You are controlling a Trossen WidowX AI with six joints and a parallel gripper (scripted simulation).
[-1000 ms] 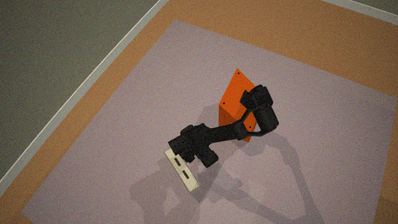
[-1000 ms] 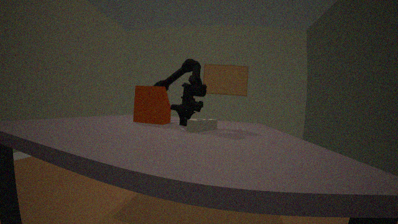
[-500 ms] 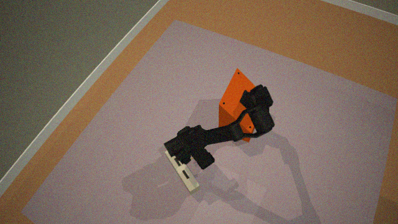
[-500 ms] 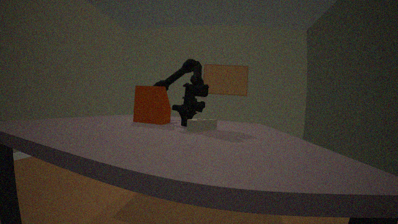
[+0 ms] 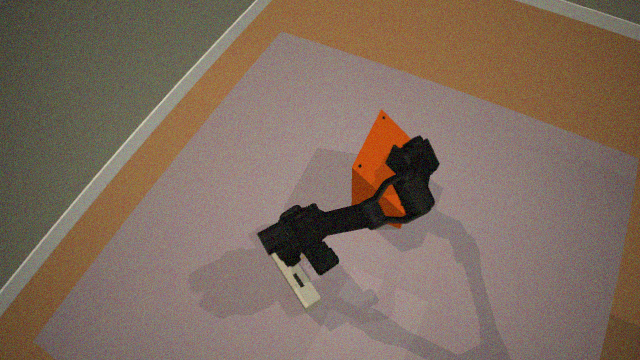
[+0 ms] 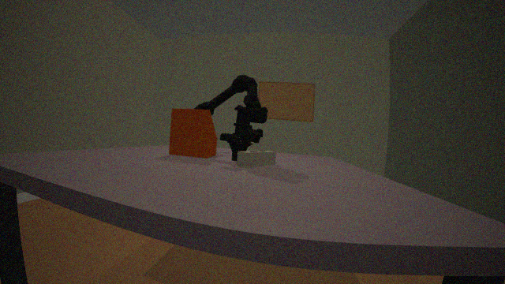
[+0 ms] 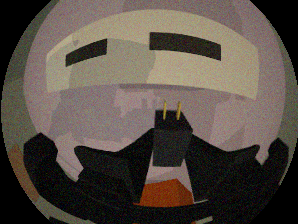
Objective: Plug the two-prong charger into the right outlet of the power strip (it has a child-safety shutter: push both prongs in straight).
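Note:
My gripper [image 7: 167, 132] is shut on the dark two-prong charger [image 7: 170, 141], whose two brass prongs [image 7: 172, 111] point down at the table. The cream power strip [image 7: 153, 56] lies just beyond the prongs in the wrist view, with its left outlet slot [image 7: 85, 52] and its right outlet slot [image 7: 184, 44] both visible. The prongs hang short of the strip's near edge, roughly below the right slot. From above, the gripper [image 5: 292, 245] covers one end of the strip [image 5: 297, 281]. From the side, the gripper [image 6: 239, 143] hangs at the strip's [image 6: 256, 158] left end.
An orange wedge-shaped block [image 5: 378, 165] stands behind the arm and also shows in the side view [image 6: 192, 132]. The arm's base [image 5: 412, 177] sits against that block. The table's front edge [image 6: 237, 244] curves across the side view.

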